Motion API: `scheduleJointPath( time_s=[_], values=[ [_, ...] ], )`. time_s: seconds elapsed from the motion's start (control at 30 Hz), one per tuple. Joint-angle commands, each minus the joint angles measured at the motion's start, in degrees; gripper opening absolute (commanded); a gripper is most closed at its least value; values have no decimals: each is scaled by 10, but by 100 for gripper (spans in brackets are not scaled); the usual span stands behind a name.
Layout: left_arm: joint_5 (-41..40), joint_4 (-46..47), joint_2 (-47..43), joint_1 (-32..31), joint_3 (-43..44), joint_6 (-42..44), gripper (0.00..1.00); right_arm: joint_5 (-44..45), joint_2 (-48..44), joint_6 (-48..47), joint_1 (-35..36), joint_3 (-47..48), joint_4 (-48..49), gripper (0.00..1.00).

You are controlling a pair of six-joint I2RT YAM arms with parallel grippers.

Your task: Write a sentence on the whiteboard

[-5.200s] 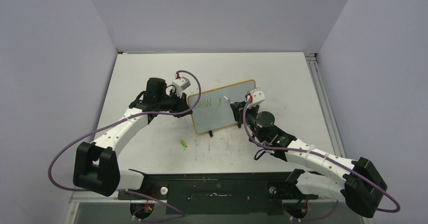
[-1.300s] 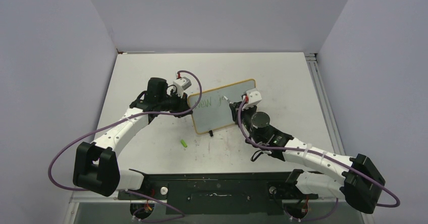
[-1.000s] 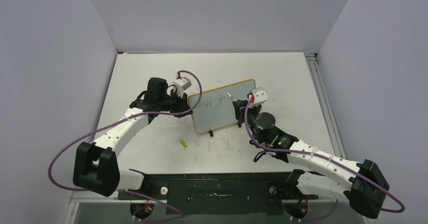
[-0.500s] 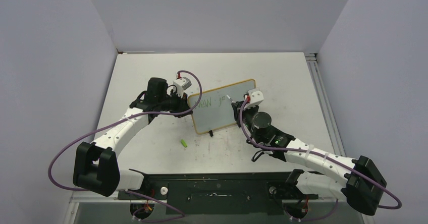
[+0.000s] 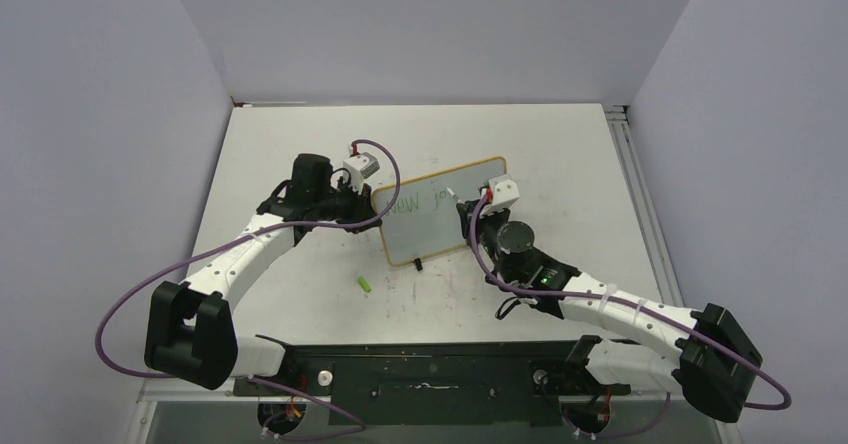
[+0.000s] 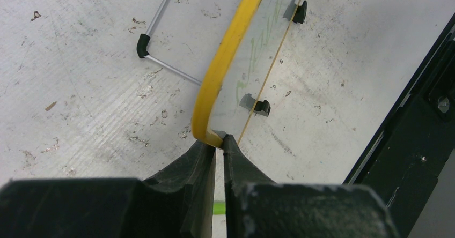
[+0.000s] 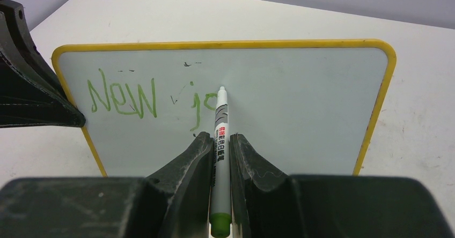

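- Whiteboard (image 5: 430, 229), top view: stands tilted at mid-table (image 5: 560, 154), between the two arms.
  - The left gripper (image 5: 374, 215) is at its left edge.
  - The right gripper (image 5: 466, 211) is in front of its face, with the marker (image 5: 452, 195) pointed at the writing area.
  - Judged light and thin, so pen pressure could slide or tip it. The frame edge is the sound place to hold it.
- Left wrist view: the left gripper (image 6: 219, 140) is clenched on a rounded corner of the whiteboard's (image 6: 228, 66) yellow frame, one finger on each side of the rim.
  - Black feet (image 6: 261, 107) rest on the table, and a wire stand (image 6: 142, 44) shows behind the board.
  - The frame looks stiff. The face looks glossy and slippery (a pinch on the face alone would likely slip).
- Right wrist view: the right gripper (image 7: 220, 141) is closed tight on the marker (image 7: 220, 121) barrel, which runs up between the fingers.
  - The tip is at the whiteboard (image 7: 300, 104) face and appears to touch it, just right of the last letter.
  - The sentence (image 7: 123, 99) reads "New jo" in green and is unfinished.
  - The marker is slim and smooth, and could twist in the grip if pressed hard. Light, even pressure is advised.
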Motion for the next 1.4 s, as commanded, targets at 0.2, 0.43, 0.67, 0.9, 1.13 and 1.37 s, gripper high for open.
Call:
scheduleJointPath(
  time_s=[0.2, 0.43, 0.67, 0.9, 1.13, 1.37],
  values=[
    [-5, -11, 7, -8, 15, 10, 0, 17, 1, -1, 2, -2, 26, 5],
    [-5, -11, 6, -8, 15, 11, 0, 24, -8, 10, 2, -21, 5, 5],
    [-5, -11, 6, -8, 15, 10, 0, 27, -11, 13, 2, -26, -2, 5],
    [-6, -11, 6, -8, 14, 11, 0, 27, -26, 14, 3, -26, -4, 5],
    [-5, -11, 7, -8, 15, 11, 0, 31, -56, 11, 9, -17, -12, 5],
    [-6, -11, 8, -8, 14, 11, 0, 37, -38, -1, 9, -11, 8, 5]
  ],
)
